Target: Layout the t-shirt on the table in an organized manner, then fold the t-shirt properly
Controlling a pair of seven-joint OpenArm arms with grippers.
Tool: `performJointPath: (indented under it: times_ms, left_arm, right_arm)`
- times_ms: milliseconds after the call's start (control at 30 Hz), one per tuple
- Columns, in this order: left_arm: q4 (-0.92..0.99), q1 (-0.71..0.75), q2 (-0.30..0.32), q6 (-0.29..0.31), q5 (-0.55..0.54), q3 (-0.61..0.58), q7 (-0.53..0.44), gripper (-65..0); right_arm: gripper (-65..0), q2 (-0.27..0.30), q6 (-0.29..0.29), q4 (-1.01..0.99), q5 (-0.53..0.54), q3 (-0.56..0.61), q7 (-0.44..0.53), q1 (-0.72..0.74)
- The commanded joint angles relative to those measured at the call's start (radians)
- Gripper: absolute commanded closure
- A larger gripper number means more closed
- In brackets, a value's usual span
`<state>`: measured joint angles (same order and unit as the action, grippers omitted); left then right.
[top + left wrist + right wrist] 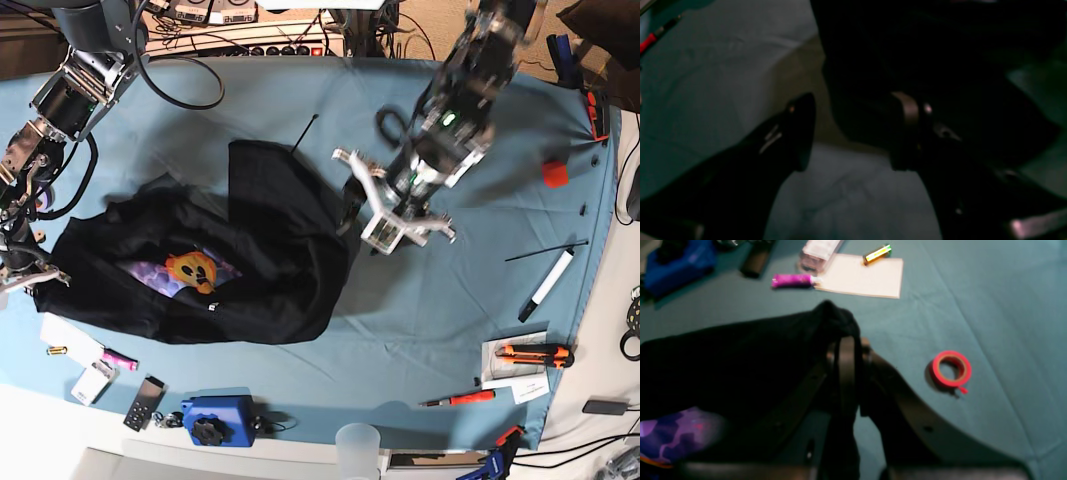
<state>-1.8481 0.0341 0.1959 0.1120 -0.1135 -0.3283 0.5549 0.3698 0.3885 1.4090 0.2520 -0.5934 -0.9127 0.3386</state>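
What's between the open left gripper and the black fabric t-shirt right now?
Nothing visible. The left gripper hangs open beside the black fabric t-shirt's right edge, with only bare teal table cloth under it.

The t-shirt (923, 66) is a dark featureless blur in the left wrist view, cut off by the top edge

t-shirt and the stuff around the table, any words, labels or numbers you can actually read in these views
None can be read.
t-shirt: small white mark below the orange print, too small to read.
clear box: pale label, blurred.
yellow-green marker: nothing legible on it.
white sheet: looks blank.
paper under the orange knife: any print is too small to read.
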Motion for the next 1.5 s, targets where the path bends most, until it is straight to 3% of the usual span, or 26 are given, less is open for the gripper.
performJointPath:
  times_ms: [0,300,433,567,633,767,800,900,1033,1167,1467]
  left_arm:
    - [0.012,-0.04,-0.021,0.004,-0.003,-0.01,-0.014,-34.8]
    - [0.221,-0.215,-0.139,0.003,-0.043,-0.016,0.044,-34.9]
    - [0.371,-0.284,-0.163,-0.098,0.023,-0.016,0.051,-34.9]
    - [0.502,-0.346,-0.163,-0.049,-0.059,-0.016,0.086,-34.7]
    - [0.514,-0.352,-0.163,-0.051,-0.073,-0.016,0.085,-28.9]
    - [0.513,-0.376,-0.162,-0.175,-0.064,-0.016,0.08,0.0]
    - [0.513,-0.386,-0.162,-0.198,-0.047,-0.016,0.081,0.0]
    - [0.513,-0.423,-0.162,-0.195,0.028,-0.016,0.084,0.0]
    - [0.513,-0.51,-0.152,-0.191,0.069,-0.016,0.085,0.0]
    - [0.513,-0.626,-0.119,-0.191,0.07,-0.016,0.12,0.0]
    - [0.513,-0.828,-0.036,-0.191,0.069,-0.016,0.249,0.0]
  right_arm:
    - [0.0,0.024,0.0,0.019,0.009,-0.002,0.027,0.024]
    - [0.0,0.024,0.0,0.019,0.009,-0.002,-0.002,0.021]
    - [0.0,0.024,0.0,0.019,0.009,-0.002,-0.024,0.021]
    - [0.0,0.023,0.0,0.019,0.009,-0.002,-0.023,0.021]
    - [0.0,0.023,0.002,0.019,0.009,-0.002,-0.024,0.021]
    - [0.0,0.023,0.056,0.019,0.01,-0.001,-0.059,0.021]
    - [0.0,0.023,0.056,0.019,0.01,-0.001,-0.077,0.021]
    - [0.0,0.024,0.056,0.018,0.01,-0.001,-0.082,0.021]
    - [0.0,0.024,0.056,0.018,0.01,-0.001,0.078,0.031]
    - [0.0,0.035,0.056,0.015,0.009,0.018,0.102,0.093]
    - [0.0,0.116,0.055,-0.122,0.009,0.222,0.209,0.372]
